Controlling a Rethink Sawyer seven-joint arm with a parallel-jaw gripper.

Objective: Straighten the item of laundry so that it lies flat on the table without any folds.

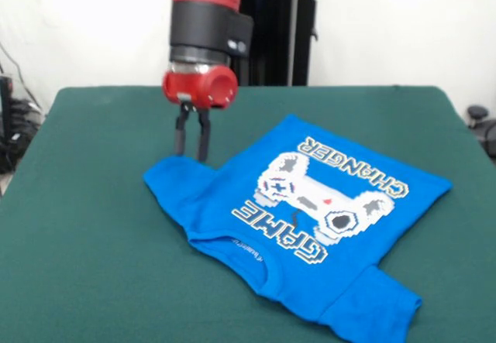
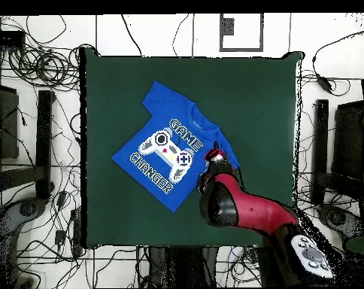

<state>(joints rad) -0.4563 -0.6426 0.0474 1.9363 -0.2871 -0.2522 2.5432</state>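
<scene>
One T-shirt (image 1: 310, 219) (print side up) lies mid-table (image 1: 85, 234) — one gripper (image 1: 192, 156), fingers slightly spread, hovers just above its sleeve.

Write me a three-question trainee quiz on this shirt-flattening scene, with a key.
1. True or false: the T-shirt lies print side up on the table.
2. Where does the gripper stand? A) at the sleeve on the front view's left B) over the printed controller C) off the table
3. Fill in: the two words on the shirt read "GAME ____".

Key: 1 true. 2 A, with its fingertips just above the cloth of that sleeve; the fingers stand slightly apart. 3 CHANGER.
</scene>
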